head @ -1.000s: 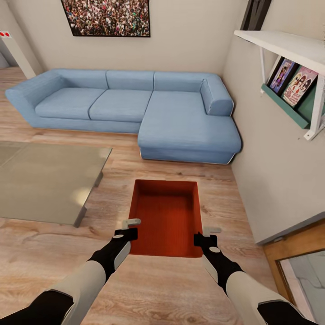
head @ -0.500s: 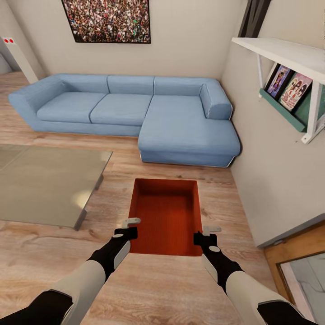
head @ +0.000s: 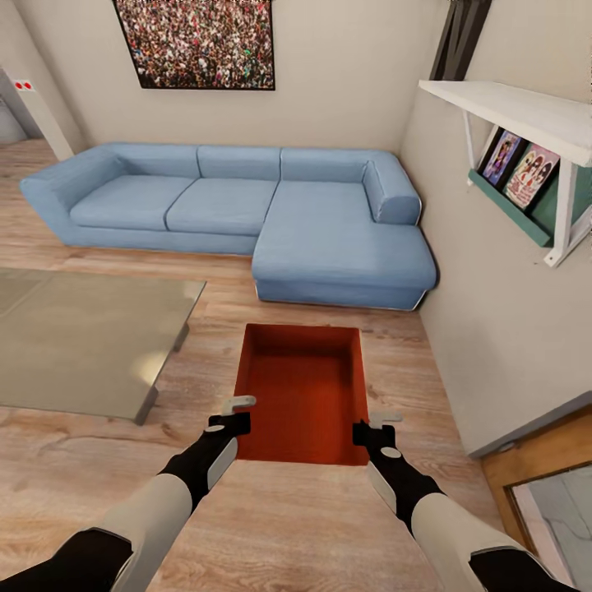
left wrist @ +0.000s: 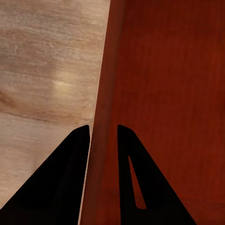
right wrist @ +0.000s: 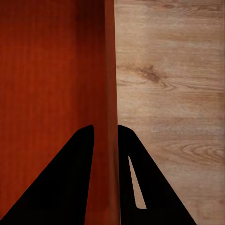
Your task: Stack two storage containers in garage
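Observation:
One red-orange open-topped storage container (head: pixel 302 395) is held between my two arms over the living room's light wood planks (head: pixel 205 510). My left gripper (head: pixel 237 413) is shut on its left wall near the close corner. In the left wrist view the dark fingers of the left gripper (left wrist: pixel 103 131) pinch that thin wall of the container (left wrist: pixel 173 93). My right gripper (head: pixel 378 425) is shut on the right wall. The right wrist view shows the right gripper (right wrist: pixel 105 129) clamping the container (right wrist: pixel 47 70) with planks beside it.
A blue corner sofa (head: pixel 329 222) stands ahead under a crowd picture (head: pixel 197 41). A glass coffee table (head: pixel 82 345) lies at the left. A beige wall (head: pixel 510 329) with a white shelf (head: pixel 526 107) is close on the right, with a wooden frame (head: pixel 543 460) below.
The whole view has shifted: sofa, table and shelf sit lower in the picture, so the camera moved. The container stays fixed between both grippers, moving with me.

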### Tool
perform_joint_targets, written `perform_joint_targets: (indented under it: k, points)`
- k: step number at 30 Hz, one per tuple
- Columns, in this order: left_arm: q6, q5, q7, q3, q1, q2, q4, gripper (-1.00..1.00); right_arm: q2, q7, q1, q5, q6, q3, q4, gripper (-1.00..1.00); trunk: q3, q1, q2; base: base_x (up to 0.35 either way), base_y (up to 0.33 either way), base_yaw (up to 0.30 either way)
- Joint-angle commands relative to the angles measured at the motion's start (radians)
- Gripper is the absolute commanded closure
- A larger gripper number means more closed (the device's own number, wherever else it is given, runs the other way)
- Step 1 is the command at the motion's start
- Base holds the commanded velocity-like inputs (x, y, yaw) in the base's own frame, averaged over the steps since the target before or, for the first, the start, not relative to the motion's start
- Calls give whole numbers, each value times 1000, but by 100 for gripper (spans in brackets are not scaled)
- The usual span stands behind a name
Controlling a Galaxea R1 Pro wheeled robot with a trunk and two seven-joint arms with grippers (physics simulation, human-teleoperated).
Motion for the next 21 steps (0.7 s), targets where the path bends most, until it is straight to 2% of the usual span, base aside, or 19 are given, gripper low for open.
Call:
perform_joint_targets:
  k: [1,21]
  points:
    - [7,6,35,-4,0,2,24,100,0,-91,-1,2,-5,-16,-24,100,1,0,-1,0,0,0]
    - [7,6,35,-4,0,11,22,100,0,-90,-1,2,-5,-16,-24,100,32,0,-1,0,0,0]
